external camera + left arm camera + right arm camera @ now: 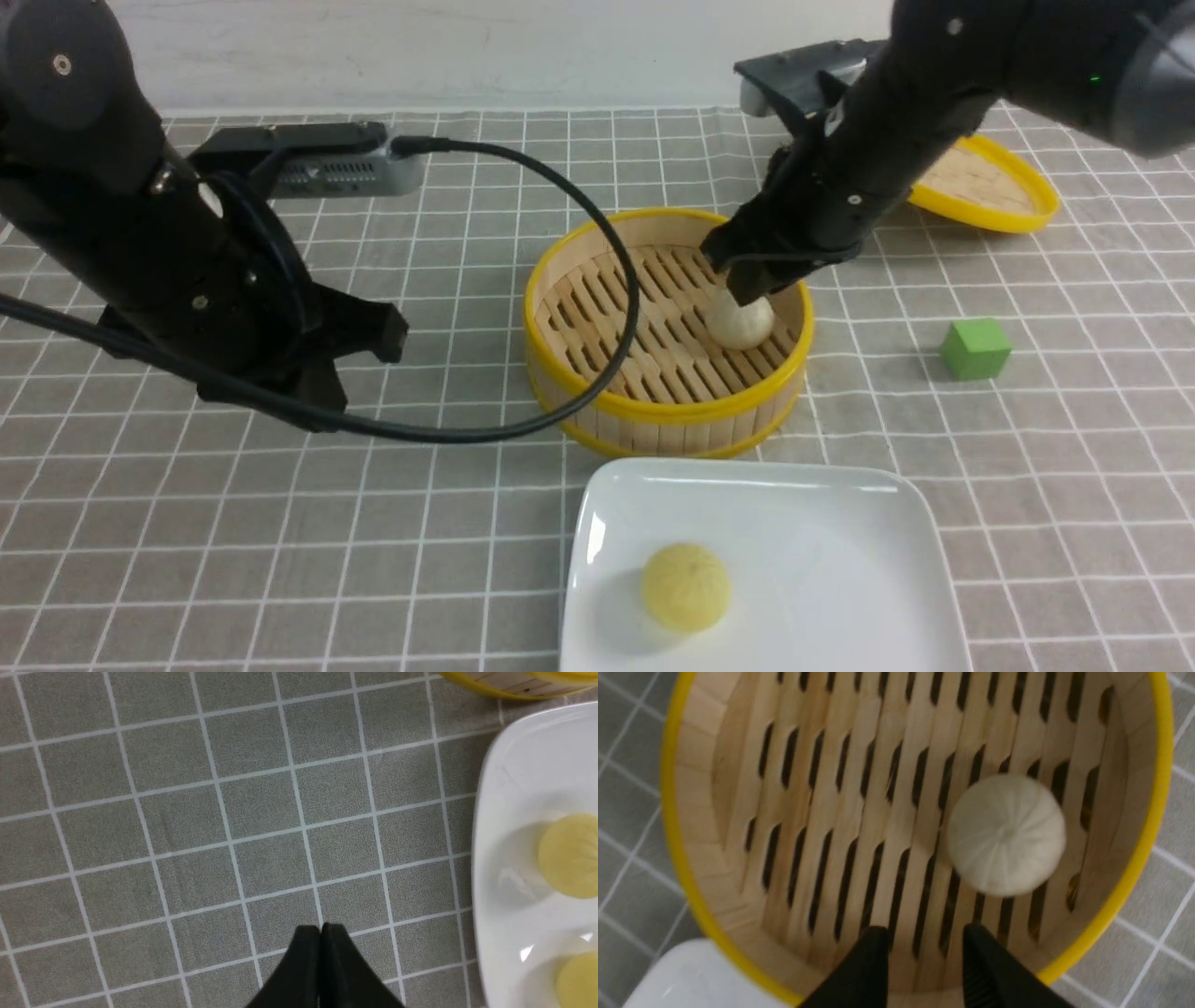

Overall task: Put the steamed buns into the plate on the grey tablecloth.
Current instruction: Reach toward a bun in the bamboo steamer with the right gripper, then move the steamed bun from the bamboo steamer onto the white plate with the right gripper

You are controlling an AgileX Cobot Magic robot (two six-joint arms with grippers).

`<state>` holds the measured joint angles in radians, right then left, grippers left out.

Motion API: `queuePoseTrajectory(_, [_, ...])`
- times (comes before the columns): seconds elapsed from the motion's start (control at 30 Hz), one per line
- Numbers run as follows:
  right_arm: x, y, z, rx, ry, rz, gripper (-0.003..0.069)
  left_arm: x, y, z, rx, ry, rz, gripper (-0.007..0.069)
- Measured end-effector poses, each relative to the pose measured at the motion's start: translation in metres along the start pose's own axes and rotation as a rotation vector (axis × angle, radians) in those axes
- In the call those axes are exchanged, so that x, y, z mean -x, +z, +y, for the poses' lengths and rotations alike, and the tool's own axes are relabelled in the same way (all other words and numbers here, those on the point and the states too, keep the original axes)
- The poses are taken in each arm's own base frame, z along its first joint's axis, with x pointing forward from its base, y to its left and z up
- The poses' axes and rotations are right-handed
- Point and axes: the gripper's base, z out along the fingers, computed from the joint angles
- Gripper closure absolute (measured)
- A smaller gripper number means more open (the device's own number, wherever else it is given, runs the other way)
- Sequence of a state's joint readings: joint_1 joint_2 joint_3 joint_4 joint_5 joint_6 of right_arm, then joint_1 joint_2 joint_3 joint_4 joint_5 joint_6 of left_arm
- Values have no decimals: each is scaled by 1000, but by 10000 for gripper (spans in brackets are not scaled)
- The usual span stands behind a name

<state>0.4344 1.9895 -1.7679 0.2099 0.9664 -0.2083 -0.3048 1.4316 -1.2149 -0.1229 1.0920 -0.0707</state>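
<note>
A beige-white steamed bun [740, 320] lies in the bamboo steamer basket [667, 415], near its right wall; it also shows in the right wrist view [1007, 834]. My right gripper [925, 935] is open and empty, hovering over the basket just above the bun [752, 280]. Two pale yellow buns lie on the white square plate [840, 523] on the grey tablecloth [187, 523]. The left wrist view shows two yellow buns, one [570, 856] beside the other [579, 980], on the plate [495, 812]. My left gripper [321, 927] is shut and empty over the cloth left of the plate.
The yellow-rimmed lid [990, 191] lies at the back right, partly behind my right arm. A green cube [976, 348] sits right of the basket. My left arm's black cable [597, 224] loops over the basket's left side.
</note>
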Motion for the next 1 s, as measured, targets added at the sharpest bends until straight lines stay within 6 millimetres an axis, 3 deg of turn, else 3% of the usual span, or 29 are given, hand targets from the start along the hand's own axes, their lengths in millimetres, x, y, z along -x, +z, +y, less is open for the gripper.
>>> queuePoseTrajectory(0.1, [8, 27, -9, -41, -13, 10, 315, 1, 0, 0, -5, 0, -15, 614])
queuePoseTrajectory(0.23, [5, 58, -17, -69, -26, 36, 293, 2, 0, 0, -6, 0, -26, 612])
queuePoseTrajectory(0.33, [2, 73, -20, -77, -28, 48, 371, 3, 0, -1, -6, 0, -30, 612])
queuePoseTrajectory(0.4, [3, 72, -20, -77, -29, 43, 478, 3, 0, -1, -6, 0, -32, 610])
queuePoseTrajectory(0.47, [7, 57, -17, -67, -30, 62, 613, 3, 0, -1, -6, 0, -32, 608])
queuePoseTrajectory(0.53, [10, 31, -11, -40, -26, 89, 638, 3, 0, -1, -6, 0, -32, 608])
queuePoseTrajectory(0.67, [20, -58, 9, 6, -31, 10, 638, 3, 0, -1, -6, 0, -33, 606])
queuePoseTrajectory(0.7, [19, -94, 16, 10, -17, -56, 638, 3, 0, -1, -9, -2, -33, 605])
queuePoseTrajectory(0.8, [-5, -163, 32, 26, 51, -158, 638, 3, 0, -1, -11, -2, -34, 603])
queuePoseTrajectory(0.83, [-9, -163, 33, 31, 59, -147, 638, 3, 0, -1, -11, -2, -34, 602])
queuePoseTrajectory(0.87, [-34, -177, 39, 49, 101, -128, 638, 3, 0, -1, -11, -2, -37, 600])
queuePoseTrajectory(0.9, [-45, -180, 41, 57, 117, -108, 638, 3, 0, -1, -11, -2, -39, 598])
queuePoseTrajectory(1.0, [-100, -166, 46, 95, 173, 12, 638, 4, 0, -1, -12, -2, -47, 592])
